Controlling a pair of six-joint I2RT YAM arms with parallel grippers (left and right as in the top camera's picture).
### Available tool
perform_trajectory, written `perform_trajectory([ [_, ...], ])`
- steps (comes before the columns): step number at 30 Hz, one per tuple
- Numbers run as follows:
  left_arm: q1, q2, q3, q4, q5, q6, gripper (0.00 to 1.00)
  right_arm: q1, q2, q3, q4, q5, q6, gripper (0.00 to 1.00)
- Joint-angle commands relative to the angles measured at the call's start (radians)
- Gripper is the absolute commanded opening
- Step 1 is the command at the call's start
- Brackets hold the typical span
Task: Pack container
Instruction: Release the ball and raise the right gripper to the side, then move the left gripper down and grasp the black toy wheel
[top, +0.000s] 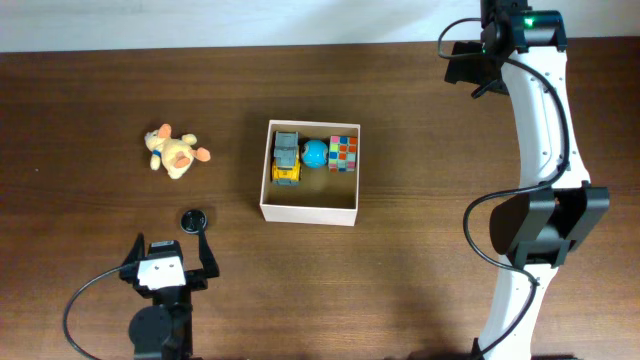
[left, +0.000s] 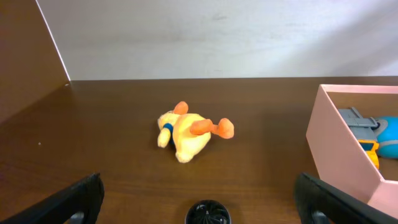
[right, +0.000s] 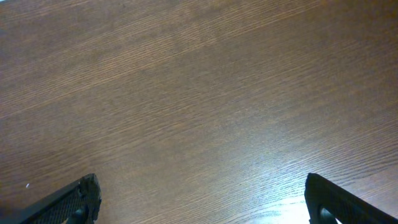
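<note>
Toward the left edge of the surface, far half: plush duck (top: 175, 152) on its side, clear of everything. Looks soft, light and squashy, so pinch across the belly, not the limbs. Closer to the near edge is a small black round piece (top: 194, 219), hard-looking and low. Can't tell what it is; probably needs a top-down pinch across its width. Left hand (top: 170, 245) sits just on the near-edge side of it, fingers fully spread, holding nothing. Centre of the surface: container (top: 308, 213), open top, flat on the wood. Toy truck (top: 286, 158), blue ball (top: 315, 153) and colour cube (top: 343, 153) sit in a row against its far wall; the near half of its floor is bare. It's thin cardboard, so likely light, with walls that flex, and it'll slide if nudged. If it has to move, pinch over a wall close to a corner. By the far edge, right of the container: right hand (right: 200, 183), fingers spread wide over bare wood, empty.
</note>
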Motion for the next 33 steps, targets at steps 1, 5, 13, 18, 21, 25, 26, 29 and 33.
perform_trajectory([
  [1, 0.002, -0.005, -0.003, 0.126, 0.011, 0.021, 0.99, -0.002, 0.003, -0.005, 0.003, 0.019, 0.005, 0.99],
  [5, 0.003, 0.016, 0.03, 0.243, 0.076, -0.05, 0.99, -0.002, 0.003, -0.005, 0.003, 0.019, 0.005, 0.99],
  [13, 0.003, 0.318, 0.348, -0.018, 0.063, -0.098, 0.99, -0.002, 0.003, -0.005, 0.003, 0.019, 0.005, 0.99],
  [18, 0.003, 0.652, 0.667, -0.174, 0.072, -0.046, 0.99, -0.002, 0.003, -0.005, 0.003, 0.019, 0.005, 0.99],
  [21, 0.003, 0.854, 0.882, -0.343, 0.069, -0.046, 0.99, -0.002, 0.003, -0.005, 0.003, 0.019, 0.005, 0.99],
  [25, 0.003, 1.109, 1.136, -0.591, 0.094, -0.046, 0.99, -0.002, 0.003, -0.005, 0.003, 0.019, 0.005, 0.99],
  [26, 0.003, 1.167, 1.186, -0.642, 0.101, -0.047, 0.99, -0.002, 0.003, -0.005, 0.003, 0.019, 0.005, 0.99],
  [29, 0.003, 1.292, 1.263, -0.736, 0.167, -0.047, 0.99, -0.002, 0.003, -0.005, 0.003, 0.019, 0.005, 0.99],
  [33, 0.002, 1.39, 1.266, -0.781, 0.351, -0.061, 0.99, -0.002, 0.003, -0.005, 0.003, 0.019, 0.005, 0.99],
])
